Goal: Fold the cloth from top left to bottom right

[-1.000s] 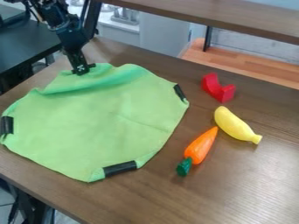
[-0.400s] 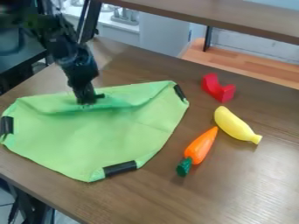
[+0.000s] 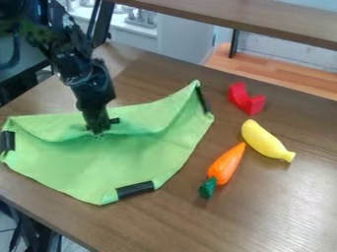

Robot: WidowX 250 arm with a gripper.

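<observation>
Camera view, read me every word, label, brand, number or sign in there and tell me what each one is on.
There are none I can read. The green cloth, its black strips, the red block, banana, carrot, table and black gripper show no legible text.

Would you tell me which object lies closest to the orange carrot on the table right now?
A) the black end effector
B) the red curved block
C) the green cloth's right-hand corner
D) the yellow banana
D: the banana lies right beside the carrot's pointed tip, while the other three sit farther off.
</observation>
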